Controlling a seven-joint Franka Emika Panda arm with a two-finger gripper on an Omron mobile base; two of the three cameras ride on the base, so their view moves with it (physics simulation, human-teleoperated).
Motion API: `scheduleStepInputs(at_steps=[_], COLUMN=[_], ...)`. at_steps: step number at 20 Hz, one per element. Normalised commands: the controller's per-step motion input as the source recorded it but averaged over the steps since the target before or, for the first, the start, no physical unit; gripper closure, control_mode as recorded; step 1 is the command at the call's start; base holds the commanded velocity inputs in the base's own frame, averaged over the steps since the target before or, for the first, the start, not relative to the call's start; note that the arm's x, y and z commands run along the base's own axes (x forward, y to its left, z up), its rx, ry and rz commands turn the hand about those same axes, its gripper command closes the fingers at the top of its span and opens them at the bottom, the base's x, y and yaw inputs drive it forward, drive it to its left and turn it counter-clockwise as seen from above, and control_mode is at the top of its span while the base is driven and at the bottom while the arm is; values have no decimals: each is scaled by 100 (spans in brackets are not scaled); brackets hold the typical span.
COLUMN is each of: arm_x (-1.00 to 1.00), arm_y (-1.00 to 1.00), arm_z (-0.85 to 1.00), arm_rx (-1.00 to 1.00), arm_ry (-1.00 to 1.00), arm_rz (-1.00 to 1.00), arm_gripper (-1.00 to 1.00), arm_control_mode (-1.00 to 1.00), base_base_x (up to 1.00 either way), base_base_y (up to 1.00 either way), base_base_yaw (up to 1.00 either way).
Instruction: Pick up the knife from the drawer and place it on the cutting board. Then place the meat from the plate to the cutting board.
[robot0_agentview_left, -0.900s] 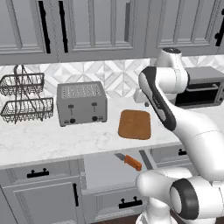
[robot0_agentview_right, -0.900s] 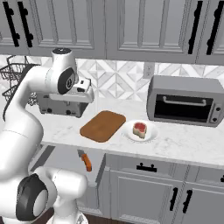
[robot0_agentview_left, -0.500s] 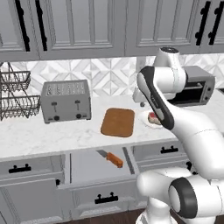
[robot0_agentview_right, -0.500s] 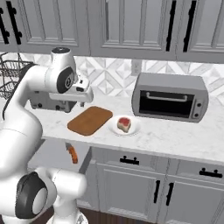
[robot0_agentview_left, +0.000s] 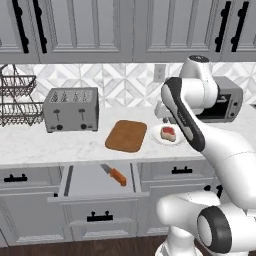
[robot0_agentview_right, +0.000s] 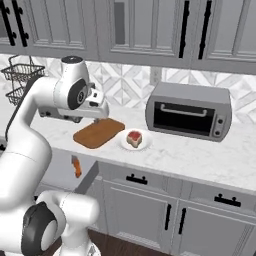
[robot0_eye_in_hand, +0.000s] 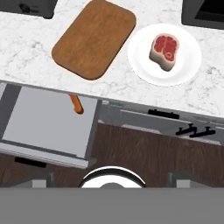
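Knife lies in the open drawer, reachable; my pincer, apparently spread and empty, hovers above the surface.

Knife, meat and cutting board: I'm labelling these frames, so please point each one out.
knife (robot0_agentview_left: 118, 175), left base view, on its orange handle.
meat (robot0_eye_in_hand: 165, 50), hand view, on its red centre.
cutting board (robot0_agentview_left: 126, 135), left base view, on the middle of its top face.

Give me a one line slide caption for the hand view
Looking down from the hand: bare cutting board beside the meat on its plate, knife in the open drawer below.
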Motion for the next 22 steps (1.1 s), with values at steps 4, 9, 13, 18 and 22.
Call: scheduleStepInputs(at_steps=[4,9,13,18,22], arm_x=[0,0,0,0,0], arm_y=[0,0,0,0,0], arm_z=[0,0,0,0,0], arm_rx=[0,0,0,0,0], arm_ry=[0,0,0,0,0], arm_rz=[0,0,0,0,0], arm_gripper=[-100,-100,-100,-100,-100], arm_control_mode=[100,100,100,100,100], base_base_x=[23,0,32,33,29], base_base_y=[-42,-73,-23,-12,-29], base_base_yaw=[8,3,12,16,21])
